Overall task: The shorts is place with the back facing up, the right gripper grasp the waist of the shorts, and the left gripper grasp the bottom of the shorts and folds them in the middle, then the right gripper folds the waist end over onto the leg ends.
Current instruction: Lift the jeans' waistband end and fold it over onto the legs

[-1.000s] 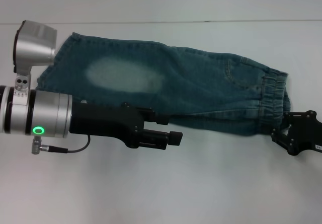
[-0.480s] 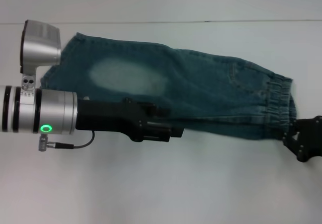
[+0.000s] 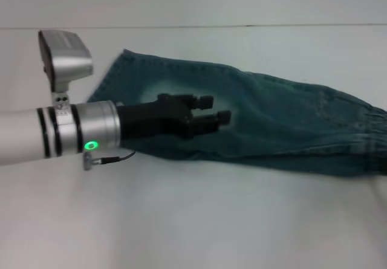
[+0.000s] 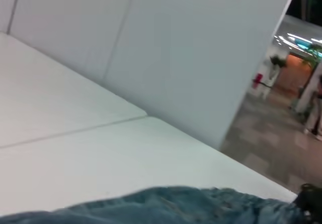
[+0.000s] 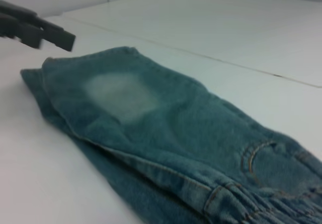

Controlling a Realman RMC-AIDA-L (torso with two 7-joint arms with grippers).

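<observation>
Here, in the head view, the shorts (image 3: 260,127) lie folded lengthwise on the white table (image 3: 193,220), the leg ends (image 3: 118,75) on the left and the waist running off the right edge. The left gripper (image 3: 216,110) hangs over the pale faded patch, its two slim fingers slightly parted and holding nothing. The right gripper is at the waist. In the left wrist view, a strip of denim (image 4: 166,206) and part of the right gripper show against the table, a white wall (image 4: 191,58) and the room beyond. In the right wrist view, the shorts (image 5: 166,138) lie flat, layers stacked, and the left gripper's fingertips (image 5: 48,32) hover beyond the leg hems, clear of the cloth.
</observation>
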